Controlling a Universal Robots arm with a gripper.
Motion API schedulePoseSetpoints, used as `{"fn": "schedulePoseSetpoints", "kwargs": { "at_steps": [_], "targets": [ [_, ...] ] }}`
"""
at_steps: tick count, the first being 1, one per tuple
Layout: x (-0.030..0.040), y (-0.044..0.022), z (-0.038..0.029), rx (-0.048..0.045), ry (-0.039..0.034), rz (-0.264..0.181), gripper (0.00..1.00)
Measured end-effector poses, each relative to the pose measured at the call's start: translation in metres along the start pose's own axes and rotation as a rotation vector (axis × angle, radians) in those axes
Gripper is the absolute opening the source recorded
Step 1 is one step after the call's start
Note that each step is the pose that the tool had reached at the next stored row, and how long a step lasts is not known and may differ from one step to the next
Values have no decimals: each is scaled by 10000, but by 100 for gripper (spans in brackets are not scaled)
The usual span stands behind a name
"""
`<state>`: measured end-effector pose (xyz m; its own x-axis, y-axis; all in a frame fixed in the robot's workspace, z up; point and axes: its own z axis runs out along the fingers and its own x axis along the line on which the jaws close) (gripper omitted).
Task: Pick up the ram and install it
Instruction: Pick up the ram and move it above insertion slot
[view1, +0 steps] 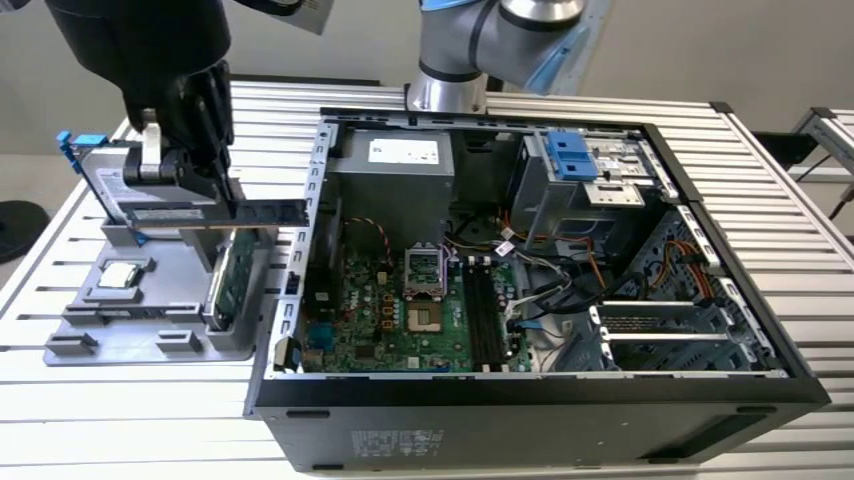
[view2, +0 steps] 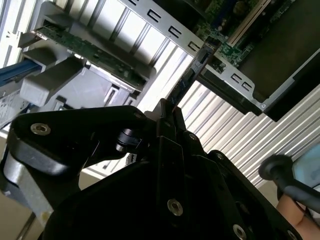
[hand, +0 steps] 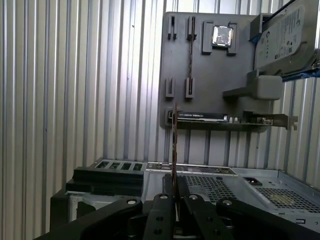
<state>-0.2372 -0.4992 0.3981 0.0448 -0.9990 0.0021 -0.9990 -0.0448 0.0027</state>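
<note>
The ram (view1: 274, 212), a thin dark-blue stick, hangs level in the air between the grey holder tray (view1: 80, 310) and the open computer case (view1: 534, 400). My gripper (view1: 218, 195) is shut on it near its middle. In both wrist views the ram (view2: 192, 72) (hand: 174, 140) shows edge-on, sticking out from between the black fingers (view2: 181, 120) (hand: 162, 202). One end reaches toward the case wall. The motherboard's long memory slots (view1: 487, 315) lie inside the case, at the exterior view's right of the ram.
On the holder tray stand an upright green card (view1: 234, 275), a silver hard drive with blue rails (view1: 127, 185) and a square chip (view1: 123, 273). Cables (view1: 561, 270), a drive cage (view1: 587, 170) and a power supply (view1: 400, 160) crowd the case. The slatted metal table (view1: 787, 230) runs all around.
</note>
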Motion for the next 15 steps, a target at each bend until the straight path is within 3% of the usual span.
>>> {"fn": "schedulePoseSetpoints", "kwargs": {
  "at_steps": [10, 15],
  "targets": [
    [6, -123, -1, -1, 0, 1, 0],
    [10, -216, 0, 0, -2, 8, 0]
  ]
}}
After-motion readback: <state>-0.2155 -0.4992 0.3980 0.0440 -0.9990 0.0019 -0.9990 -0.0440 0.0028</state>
